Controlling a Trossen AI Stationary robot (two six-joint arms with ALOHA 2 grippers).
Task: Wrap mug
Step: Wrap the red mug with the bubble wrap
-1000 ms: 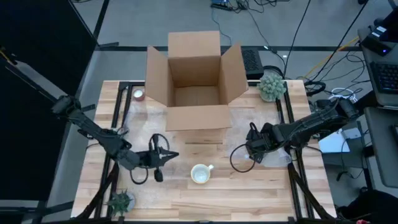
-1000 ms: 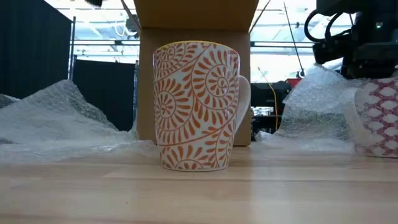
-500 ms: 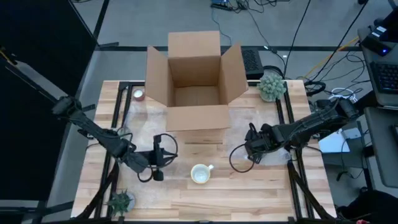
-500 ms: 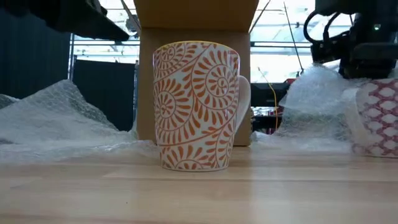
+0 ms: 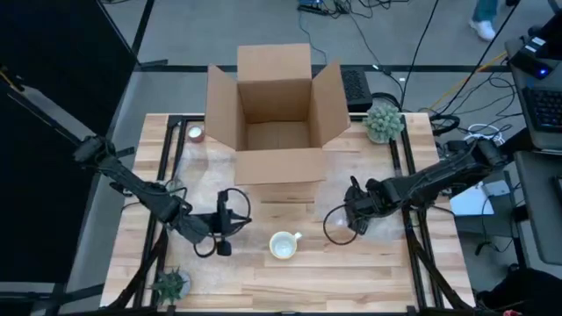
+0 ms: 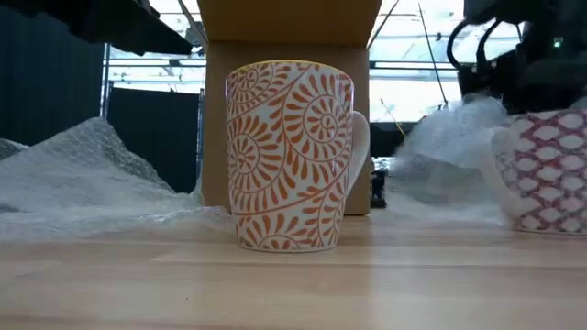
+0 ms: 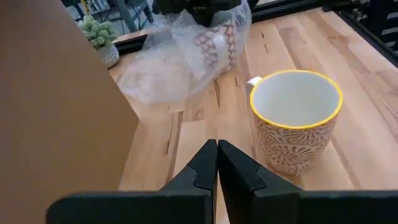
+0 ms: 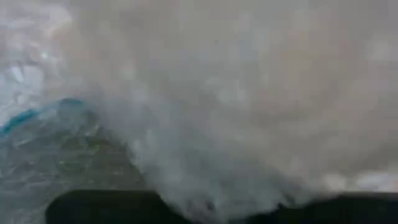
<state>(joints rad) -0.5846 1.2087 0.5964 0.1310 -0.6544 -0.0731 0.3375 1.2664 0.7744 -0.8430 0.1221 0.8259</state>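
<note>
The left pincer (image 5: 230,222) hovers low over the desk (image 5: 351,281), just left of the orange-patterned mug (image 5: 284,245), with bubble wrap (image 6: 87,174) lying on the boards around it. In the left wrist view its two dark fingers (image 7: 208,167) are pressed flat together with nothing between them, tips aimed at the gap between the cardboard box (image 5: 274,110) and the mug. The mug stands upright in the near middle of the desk, bare and apart from both arms, handle toward the far right.

To the right, the right pincer (image 5: 358,211) is down against a second, red-lattice mug (image 6: 541,174) that sits half-swathed in bubble wrap (image 7: 180,59). Its own camera is smothered by film, so I cannot tell how far apart its fingers are or what they grip.

Judging from this, the step in hand is closing the film round that red mug. Doing it well likely means keeping the cup steady while the sheet is pulled snug, tucking the loose edge under, not over the handle, and keeping the cables clear. The left arm would best steady the far side, leaving the orange mug untouched.
</note>
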